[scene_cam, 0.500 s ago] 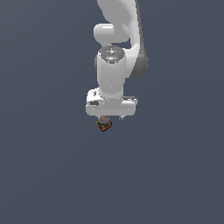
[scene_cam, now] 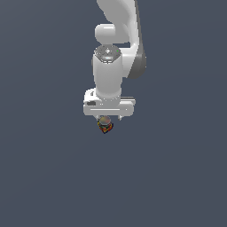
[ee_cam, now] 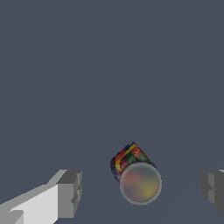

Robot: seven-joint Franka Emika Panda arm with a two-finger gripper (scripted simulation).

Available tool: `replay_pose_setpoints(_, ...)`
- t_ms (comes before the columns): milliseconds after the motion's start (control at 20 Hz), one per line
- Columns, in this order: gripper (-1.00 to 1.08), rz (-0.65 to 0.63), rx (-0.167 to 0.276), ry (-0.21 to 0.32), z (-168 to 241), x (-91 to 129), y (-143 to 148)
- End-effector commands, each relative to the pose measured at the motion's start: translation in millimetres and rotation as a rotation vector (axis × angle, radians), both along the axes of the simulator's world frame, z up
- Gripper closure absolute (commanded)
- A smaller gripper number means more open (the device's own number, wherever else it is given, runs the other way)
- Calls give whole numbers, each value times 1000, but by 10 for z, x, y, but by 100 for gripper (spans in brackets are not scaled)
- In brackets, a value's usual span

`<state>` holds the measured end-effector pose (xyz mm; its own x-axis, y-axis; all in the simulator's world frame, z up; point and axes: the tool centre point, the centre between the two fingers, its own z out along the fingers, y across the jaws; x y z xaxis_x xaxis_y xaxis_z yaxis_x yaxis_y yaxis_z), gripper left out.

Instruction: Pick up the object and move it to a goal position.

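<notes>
The object (scene_cam: 104,125) is a tiny can-like item with orange-red, black and multicoloured sides and a pale greyish rounded top. In the exterior view it sits just under the white hand. My gripper (scene_cam: 106,119) hangs straight above it, pointing down. In the wrist view the object (ee_cam: 134,173) lies between the two grey fingertips (ee_cam: 69,192), nearer the one on the other side. The gripper (ee_cam: 141,190) is open wide, and neither pad touches the object. The fingers are mostly hidden behind the hand in the exterior view.
A plain dark grey-blue surface (scene_cam: 48,177) fills both views. No other object, container or edge shows. The white arm (scene_cam: 116,26) rises from the hand out of the frame.
The hand has shifted slightly left, and the top of the object now shows more clearly. The object has not moved.
</notes>
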<state>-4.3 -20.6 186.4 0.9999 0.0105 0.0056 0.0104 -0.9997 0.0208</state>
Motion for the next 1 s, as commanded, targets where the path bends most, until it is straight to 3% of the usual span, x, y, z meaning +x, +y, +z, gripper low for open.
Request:
replay_pose_setpoints(0,-92,-2,0,4,13,-14,-45)
replay_pose_setpoints(500,-92,30,0,5,-27,-37,-58)
replay_pose_setpoints(950,-92,163,3,8,-188,-139,-114)
